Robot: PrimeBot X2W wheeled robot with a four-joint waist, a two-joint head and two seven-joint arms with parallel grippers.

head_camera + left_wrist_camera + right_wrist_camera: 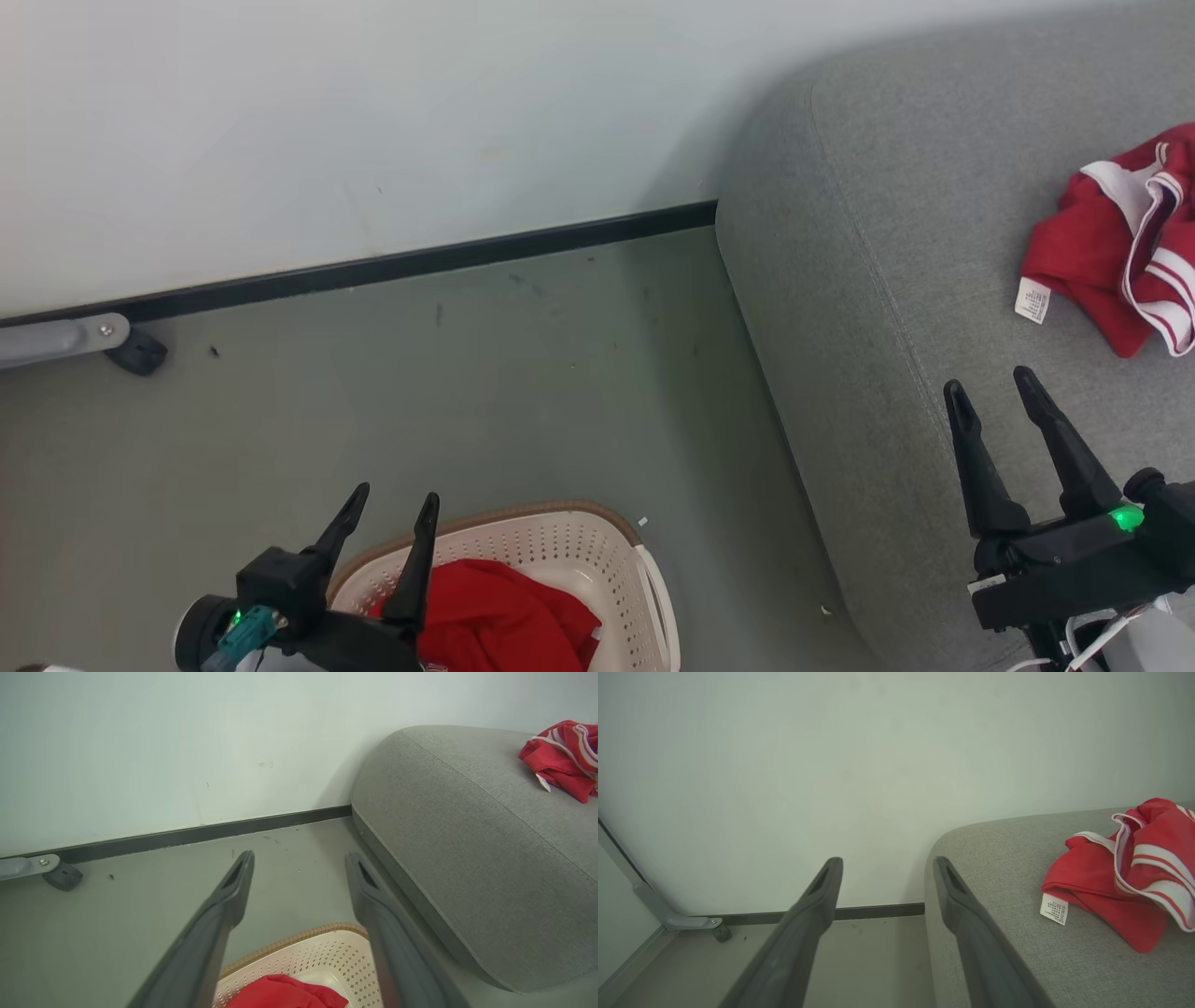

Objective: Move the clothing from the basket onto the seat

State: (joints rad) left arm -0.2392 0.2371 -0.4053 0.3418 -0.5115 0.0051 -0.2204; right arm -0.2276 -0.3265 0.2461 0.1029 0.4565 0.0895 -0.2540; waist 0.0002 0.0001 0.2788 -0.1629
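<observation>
A cream perforated basket [597,560] with a brown rim stands on the floor at the bottom of the head view, holding a crumpled red garment [504,616]. My left gripper [397,499] hovers open over the basket's left side, empty; from its wrist the basket [322,956] and red cloth [285,994] lie below the fingers. On the grey seat [887,280] at the right lies another red garment [1120,243] with white trim and a white label. My right gripper [994,383] is open and empty above the seat's front edge, left of that garment [1125,872].
A pale wall with a dark baseboard [420,261] runs behind the grey floor. A grey metal leg with a black foot [135,350] sits at the left by the wall. Bare floor lies between basket and seat.
</observation>
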